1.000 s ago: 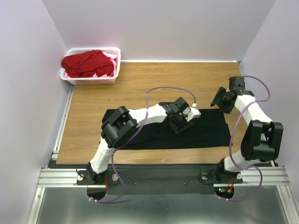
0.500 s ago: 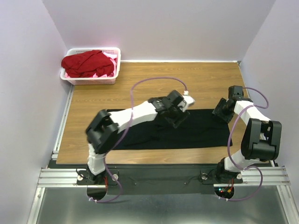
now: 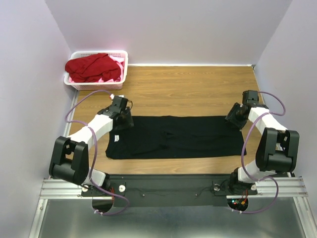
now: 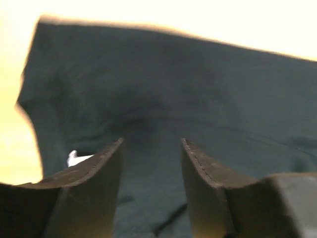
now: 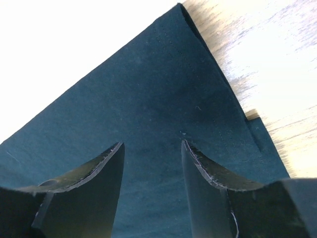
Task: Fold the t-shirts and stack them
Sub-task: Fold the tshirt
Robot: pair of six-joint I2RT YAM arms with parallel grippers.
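Heavy blur on the left wrist view: the black shirt (image 4: 198, 84) smears off the right and bottom edges, and a white scrap (image 4: 74, 158) peeks from behind one finger (image 4: 94, 183), too soft to name. From above, the left gripper (image 3: 122, 119) covers the shirt's far left corner, and the right gripper (image 3: 234, 119) covers its far right. In the basket (image 3: 94, 85), the pink shirt (image 3: 119, 63) lies mostly buried under the red shirt (image 3: 91, 67).

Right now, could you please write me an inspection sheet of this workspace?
Surface: wooden table.
Job's things: black t-shirt spread flat in a long strip; red t-shirt heaped in the white basket over pink cloth.
Clutter: white basket, far left corner.
Grippers: left fingers open at the strip's left end; right fingers open at its right end; nothing held.
Cables: purple cable looping off each arm.
Surroundings: pale walls on three sides.
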